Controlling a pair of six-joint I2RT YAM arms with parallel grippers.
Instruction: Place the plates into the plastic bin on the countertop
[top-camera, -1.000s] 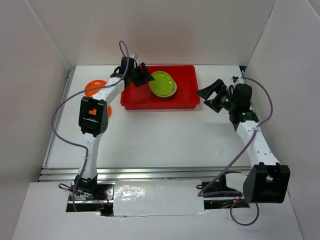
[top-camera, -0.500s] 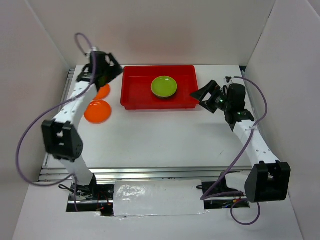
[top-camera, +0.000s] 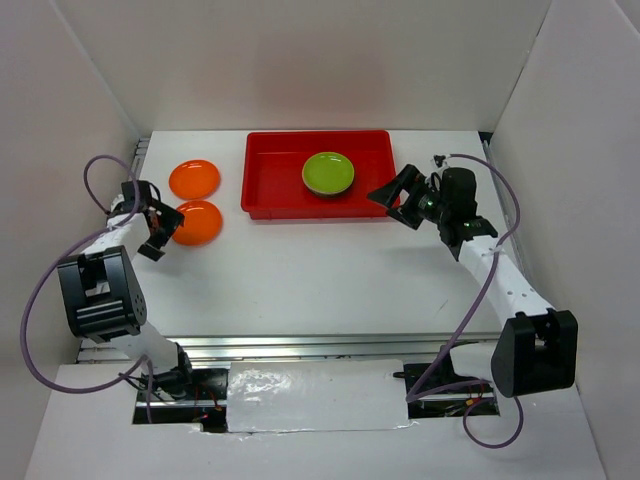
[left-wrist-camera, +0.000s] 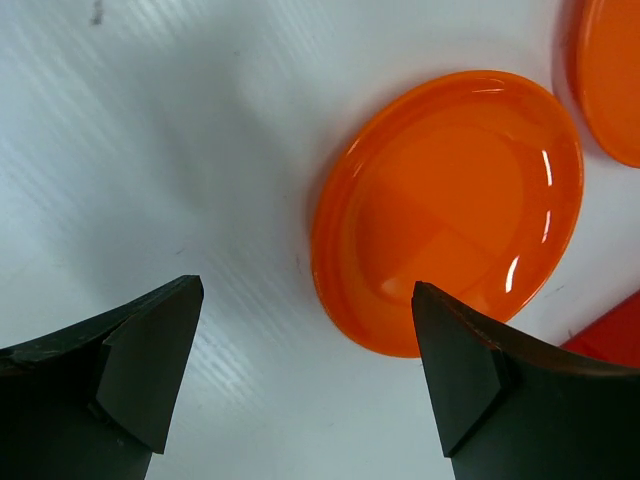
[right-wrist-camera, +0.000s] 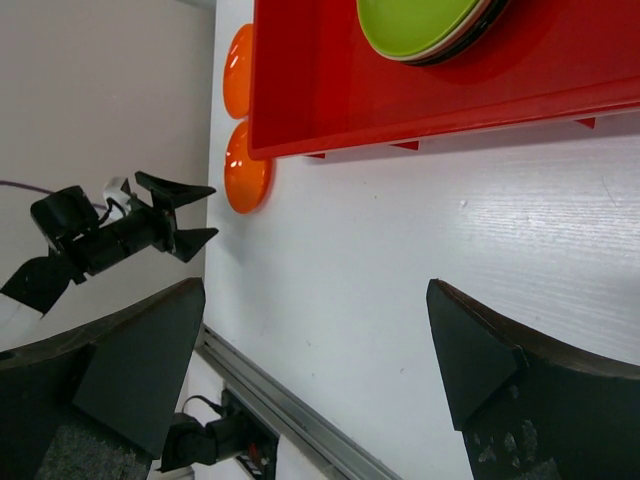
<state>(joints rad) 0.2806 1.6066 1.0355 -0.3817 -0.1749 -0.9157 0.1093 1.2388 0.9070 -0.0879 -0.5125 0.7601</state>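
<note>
The red plastic bin (top-camera: 272, 188) stands at the back middle of the white countertop (top-camera: 320, 270). In it a lime green plate (top-camera: 328, 173) tops a stack of plates; cream and black rims show under it in the right wrist view (right-wrist-camera: 440, 22). Two orange plates lie left of the bin, one farther back (top-camera: 194, 179) and one nearer (top-camera: 197, 222). My left gripper (top-camera: 158, 228) is open and empty just left of the nearer orange plate (left-wrist-camera: 447, 205). My right gripper (top-camera: 395, 197) is open and empty at the bin's front right corner.
White walls close in the back and both sides. Metal rails (top-camera: 290, 347) run along the front and left edges of the countertop. Purple cables loop off both arms.
My left arm has swung from the bin, down to the left and toward the front, ending beside the nearer orange plate. The green plate now lies flat on the stack. My right gripper has moved left toward the bin.
</note>
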